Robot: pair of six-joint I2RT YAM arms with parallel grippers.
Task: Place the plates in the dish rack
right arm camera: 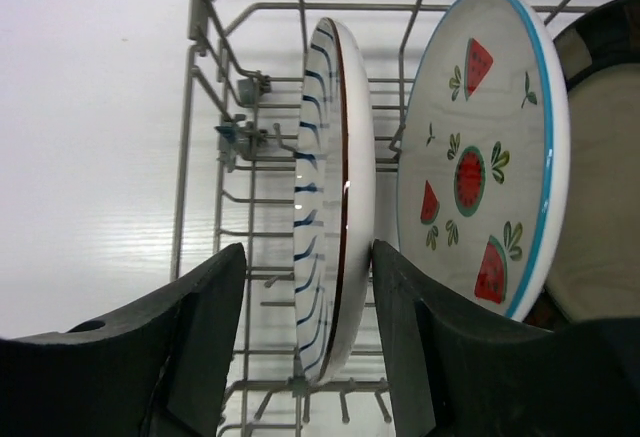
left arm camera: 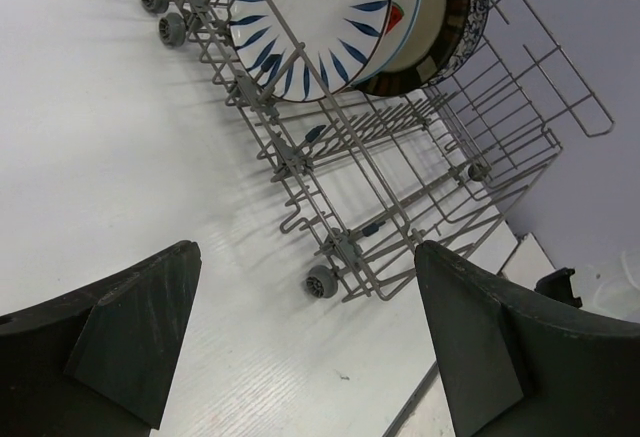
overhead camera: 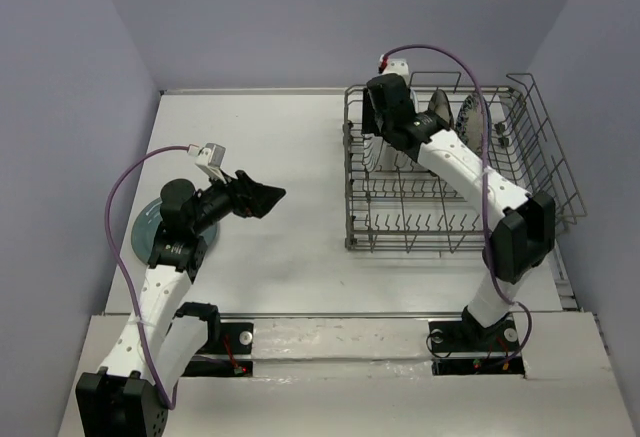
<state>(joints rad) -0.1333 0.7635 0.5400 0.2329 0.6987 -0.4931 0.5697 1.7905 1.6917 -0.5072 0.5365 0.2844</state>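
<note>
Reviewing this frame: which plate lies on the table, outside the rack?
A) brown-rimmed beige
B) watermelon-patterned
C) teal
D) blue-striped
C: the teal plate lies flat on the table, well to the left of the rack.

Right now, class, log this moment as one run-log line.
right gripper: open, astride blue-striped plate standing in dish rack | left gripper: open, empty | teal plate: on table

Overhead and both wrists see the dish rack (overhead camera: 352, 182).
</note>
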